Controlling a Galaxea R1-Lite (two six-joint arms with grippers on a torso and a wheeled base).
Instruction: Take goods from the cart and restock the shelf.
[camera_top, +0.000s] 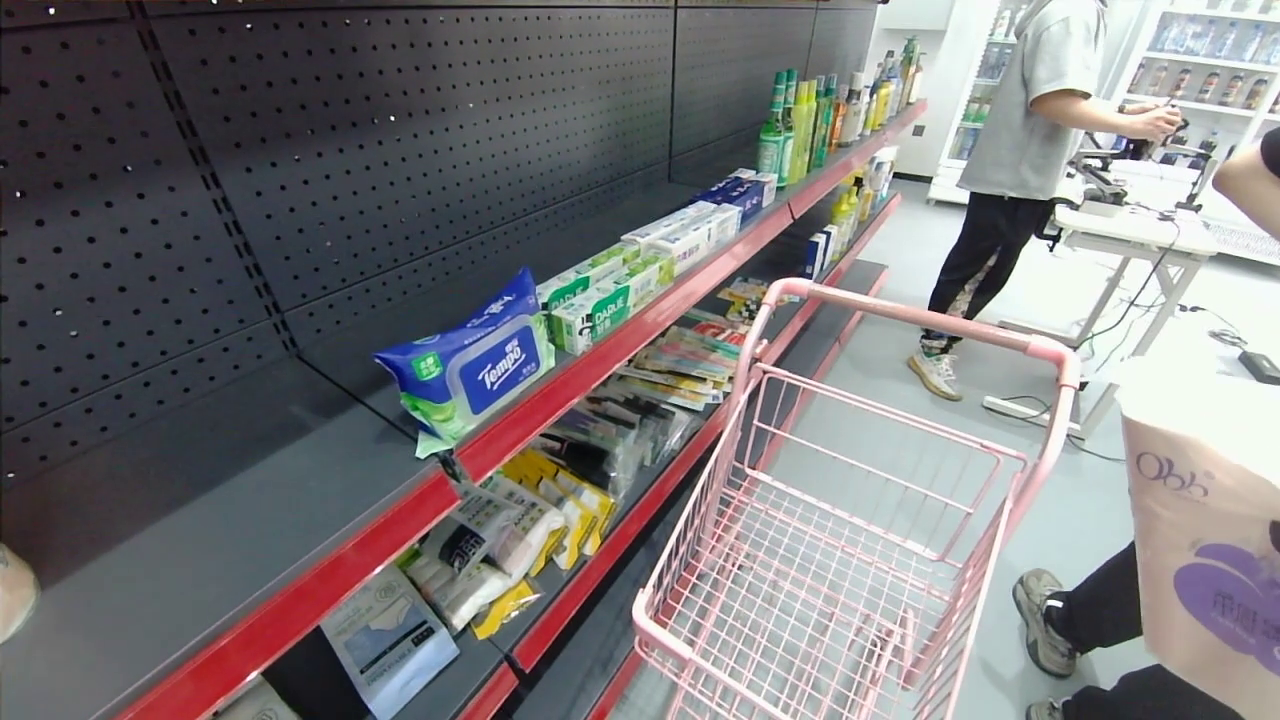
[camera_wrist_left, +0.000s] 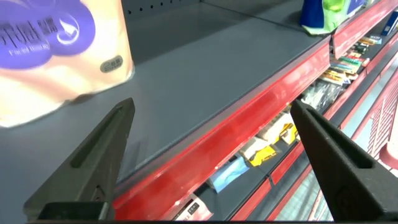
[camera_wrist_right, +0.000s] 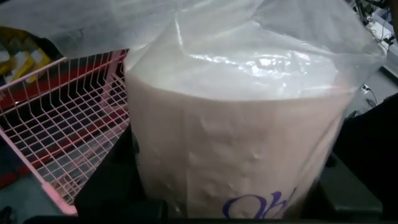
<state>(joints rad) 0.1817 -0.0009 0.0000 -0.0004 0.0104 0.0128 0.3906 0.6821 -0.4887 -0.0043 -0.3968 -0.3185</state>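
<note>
Your target is the dark grey steel shelf deck (camera_top: 200, 520) w/ its red front lip (camera_top: 330, 570). There's bare deck btw. the blue wet-wipe pouch (camera_top: 470, 365) and the cream toilet-roll pack with purple print (camera_wrist_left: 56, 50) already standing on it. The pink wire cart (camera_top: 900, 320) sits just beside the shelf w/ nothing in its basket, so this is prob. the last item. The tall plastic-wrapped cream toilet-roll pack (camera_top: 1200, 520) hangs upright on the cart's far side from the shelf, pinched at its sides by your right claw (camera_wrist_right: 230, 186). Carry it high over the cart handle & the lip, then set it flat beside the other pack, not on the pouch. The wrap looks slack, so expect some slip. Your left claw (camera_wrist_left: 211, 109) is spread wide, holding nothing, low over the deck near the lip. Pull it clear first, or use it to steady the pack.
</note>
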